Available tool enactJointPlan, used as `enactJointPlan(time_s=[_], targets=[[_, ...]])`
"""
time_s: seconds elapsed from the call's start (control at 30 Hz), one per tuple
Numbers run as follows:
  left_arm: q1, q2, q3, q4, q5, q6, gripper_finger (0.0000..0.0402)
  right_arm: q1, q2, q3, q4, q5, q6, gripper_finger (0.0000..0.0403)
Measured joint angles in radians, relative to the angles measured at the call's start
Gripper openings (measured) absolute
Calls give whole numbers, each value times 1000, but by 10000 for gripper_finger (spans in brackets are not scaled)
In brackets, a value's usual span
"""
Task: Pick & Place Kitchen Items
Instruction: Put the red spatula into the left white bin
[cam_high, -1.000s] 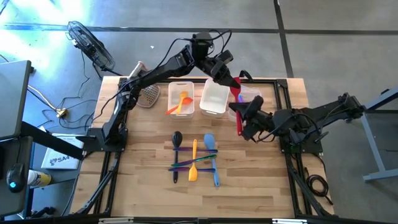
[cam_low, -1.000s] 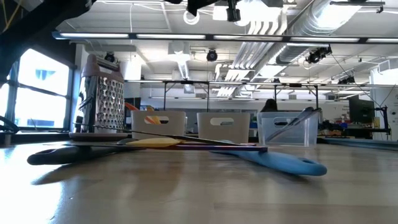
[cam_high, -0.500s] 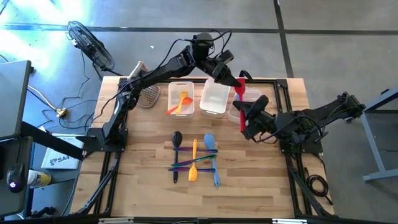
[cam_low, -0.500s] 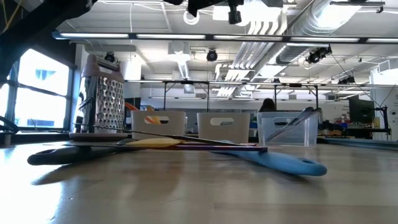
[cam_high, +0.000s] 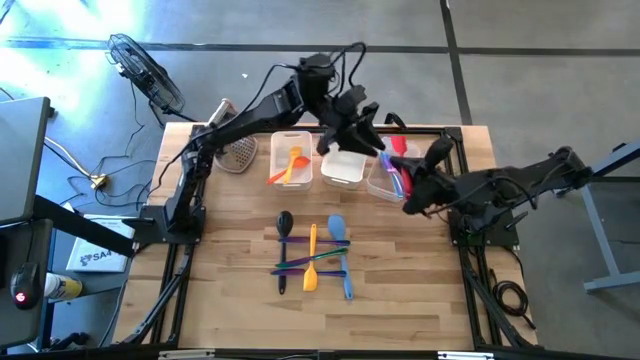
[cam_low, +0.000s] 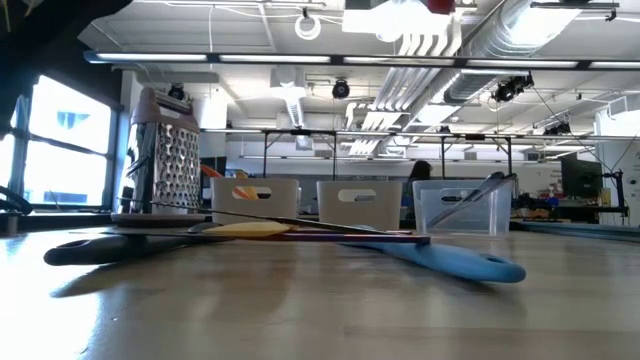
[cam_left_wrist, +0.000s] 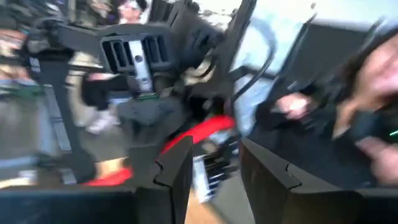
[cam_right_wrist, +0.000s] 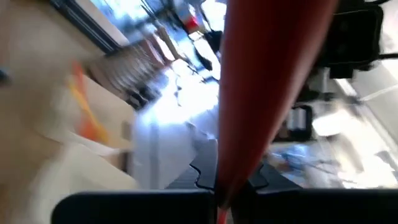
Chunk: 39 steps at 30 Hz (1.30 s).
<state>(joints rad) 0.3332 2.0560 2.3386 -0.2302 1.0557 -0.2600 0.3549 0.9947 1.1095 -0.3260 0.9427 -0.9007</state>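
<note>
My right gripper (cam_high: 414, 176) is shut on a red utensil (cam_high: 398, 148) above the right clear bin (cam_high: 379, 184), which holds blue and purple utensils. The red utensil fills the right wrist view (cam_right_wrist: 267, 81). My left gripper (cam_high: 352, 126) is open and empty above the middle bin (cam_high: 345, 165). In its wrist view (cam_left_wrist: 214, 177) the red utensil (cam_left_wrist: 199, 134) shows beyond its fingers. Several utensils (cam_high: 314, 254) lie crossed in a pile on the table, among them a blue spatula (cam_low: 450, 258) and a dark spoon (cam_low: 100, 250). My right gripper pinches the red utensil's handle (cam_right_wrist: 231, 167) between its two fingers. The utensil is lifted clear above the right bin, and its far end points toward the table's far edge. How far back it reaches between the fingers does not show.
The left bin (cam_high: 291, 158) holds orange utensils. A metal grater (cam_high: 237, 152) stands at the far left, and it also shows in the low view (cam_low: 160, 160). Bare wood lies along the table's near edge and to the left of the pile.
My left gripper has let go of the red utensil's far end and stayed roughly in place, over the middle bin. My right gripper has carried the red utensil toward the table's right and far edges, over the right bin.
</note>
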Motion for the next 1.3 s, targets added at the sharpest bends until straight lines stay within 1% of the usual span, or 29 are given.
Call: enactJointPlan(time_s=[0.07,0.2,0.3,0.4,0.5,0.57,0.7,0.77,0.87,1.0,1.07,1.2,1.3], targets=[[-18,-7,-2,-58,-45,121,124,-19,-6,0,-39,-47,85,4],[-42,-33,0,-198,-205,284,124,-88,-13,0,-110,-170,218,4],[-45,-28,0,-312,-363,354,125,-164,-23,0,-161,-317,329,4],[-45,-24,-2,-387,-465,389,125,-260,-27,0,-212,-500,450,4],[-46,-28,-1,-435,-514,395,125,-366,-27,0,-240,-703,551,4],[-46,-27,-1,-453,-524,395,125,-426,-21,0,-253,-820,600,4],[-53,-26,-2,-447,-492,394,125,-514,-10,2,-250,-1019,673,4],[-66,-26,-1,-438,-490,395,125,-542,-5,2,-247,-1091,702,4],[-92,-26,-2,-412,-491,420,125,-567,11,2,-239,-1167,721,4],[-129,-26,-1,-402,-529,451,125,-574,22,2,-227,-1183,725,4],[-144,-26,-1,-405,-595,465,125,-573,23,2,-228,-1184,725,4],[-164,-26,-1,-401,-767,464,125,-573,23,2,-214,-1186,725,4],[-165,-25,-1,-398,-824,457,125,-573,23,2,-211,-1185,725,4]])
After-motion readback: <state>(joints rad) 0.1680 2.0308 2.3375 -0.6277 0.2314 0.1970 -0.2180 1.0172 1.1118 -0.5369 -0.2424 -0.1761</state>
